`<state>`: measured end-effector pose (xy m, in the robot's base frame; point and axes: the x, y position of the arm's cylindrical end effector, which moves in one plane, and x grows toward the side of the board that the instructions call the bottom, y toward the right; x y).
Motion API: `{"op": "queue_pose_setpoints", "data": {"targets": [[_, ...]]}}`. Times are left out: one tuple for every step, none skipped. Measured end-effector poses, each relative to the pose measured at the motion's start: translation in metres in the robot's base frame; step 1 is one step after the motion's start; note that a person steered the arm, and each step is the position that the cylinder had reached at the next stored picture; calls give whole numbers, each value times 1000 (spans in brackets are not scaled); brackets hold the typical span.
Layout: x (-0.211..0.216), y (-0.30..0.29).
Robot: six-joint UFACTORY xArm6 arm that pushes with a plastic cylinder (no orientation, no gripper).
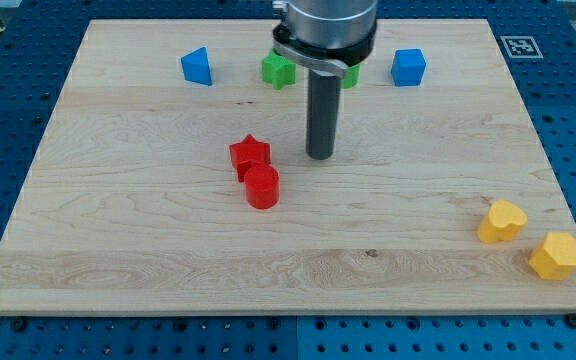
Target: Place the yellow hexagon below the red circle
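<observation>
Landmark: red circle (262, 187), mid-board.
Blue triangular block (197, 66) up-left of it.
Red star (249, 154) touching its top.
Green star (279, 69) above.
Tip (320, 156) just up-right, apart; plain rod, no pincer.
Blue cube (408, 67) upper right.
Yellow heart (501, 221) far right.
Yellow hexagon (556, 256) farthest right, slightly lower.
</observation>
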<state>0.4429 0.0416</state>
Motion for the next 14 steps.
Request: {"op": "queue_pose_setpoints", "data": {"targets": [[0, 40], [0, 95], [18, 153], [48, 200], [54, 228], [83, 268], [139, 287], [151, 287], [143, 281], [141, 253], [141, 241], [141, 210], [141, 179], [141, 149]]}}
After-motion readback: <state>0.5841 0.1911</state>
